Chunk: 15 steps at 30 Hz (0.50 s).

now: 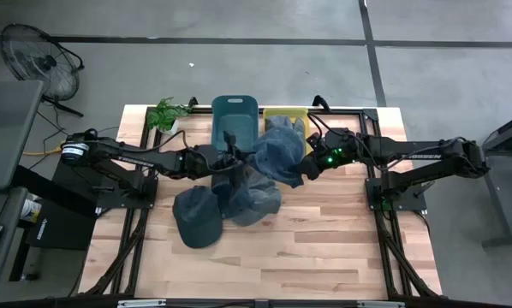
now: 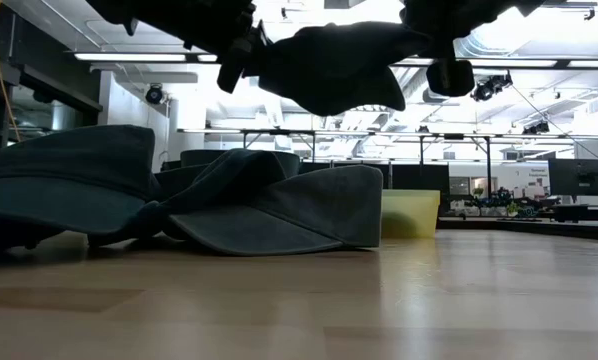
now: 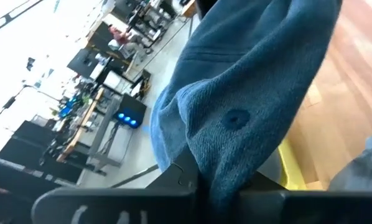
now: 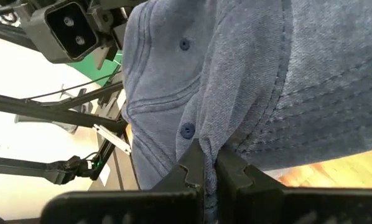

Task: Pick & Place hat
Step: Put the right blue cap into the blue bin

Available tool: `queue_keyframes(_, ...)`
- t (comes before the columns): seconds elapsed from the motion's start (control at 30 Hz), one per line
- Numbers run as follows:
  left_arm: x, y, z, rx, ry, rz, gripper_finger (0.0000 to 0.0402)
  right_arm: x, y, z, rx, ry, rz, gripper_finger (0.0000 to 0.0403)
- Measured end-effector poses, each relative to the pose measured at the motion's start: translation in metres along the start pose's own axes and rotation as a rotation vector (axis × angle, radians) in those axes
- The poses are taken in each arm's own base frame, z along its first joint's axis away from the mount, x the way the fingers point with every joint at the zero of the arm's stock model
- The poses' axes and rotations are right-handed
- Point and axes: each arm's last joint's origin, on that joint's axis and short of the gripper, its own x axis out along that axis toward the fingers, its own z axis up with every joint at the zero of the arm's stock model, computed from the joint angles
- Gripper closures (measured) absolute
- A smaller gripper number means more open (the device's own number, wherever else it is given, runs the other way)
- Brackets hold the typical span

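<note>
Both pincers (image 4: 203,163) clamped on hat (image 4: 248,74)

A faded blue denim hat (image 1: 279,154), stitched in matching thread and dotted with small dark blue eyelets, is seen held above the worktop (image 1: 324,248), which is made of pale wooden planks with a light grain. Two more hats (image 1: 247,198) in the same washed blue are seen beneath it, and a darker teal-grey cap (image 1: 196,218) beside them. A dark green bin (image 1: 235,115) and a yellow bin (image 1: 286,114) are shown at the far edge, next to a green leafy plant (image 1: 164,112). Both arms are black.
</note>
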Motion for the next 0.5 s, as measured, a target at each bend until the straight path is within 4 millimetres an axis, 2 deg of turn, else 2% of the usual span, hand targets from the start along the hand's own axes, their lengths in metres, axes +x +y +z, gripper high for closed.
queue_keyframes(0.5, -0.0003, 0.0031, -0.0032, -0.023, 0.104, 0.107, 0.04, -0.0002, 0.001, 0.0014, -0.029, -0.026, 0.001, 0.032)
